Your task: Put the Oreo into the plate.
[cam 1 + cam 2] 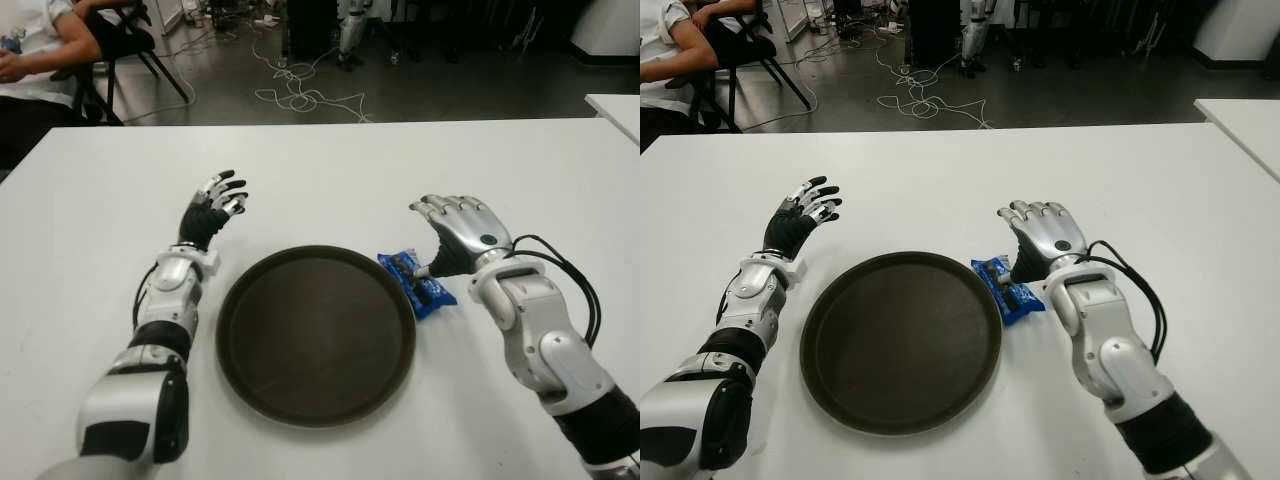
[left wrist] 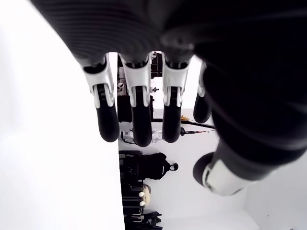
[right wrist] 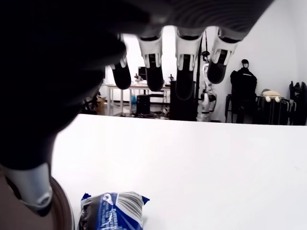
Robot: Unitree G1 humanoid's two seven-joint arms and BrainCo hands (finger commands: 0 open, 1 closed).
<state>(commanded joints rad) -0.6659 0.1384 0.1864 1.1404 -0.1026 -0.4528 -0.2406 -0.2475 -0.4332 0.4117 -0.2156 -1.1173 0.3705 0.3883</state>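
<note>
Blue Oreo packet point(image 1: 416, 282) lies flat on the table, touching the empty dark round plate's point(image 1: 250, 290) right rim.

Silver arms, blk cables, blk-tipped hand point(image 1: 462, 232) fingers.

One plate point(image 1: 316, 336) is sitting on one white table point(image 1: 330, 170). One blue Oreo pack point(image 1: 417, 283) is lying at the plate's two o'clock. Two hands are showing: left hand point(image 1: 213, 207), right hand point(image 1: 459, 232). One person point(image 1: 35, 48) is sitting at eleven o'clock.
</note>
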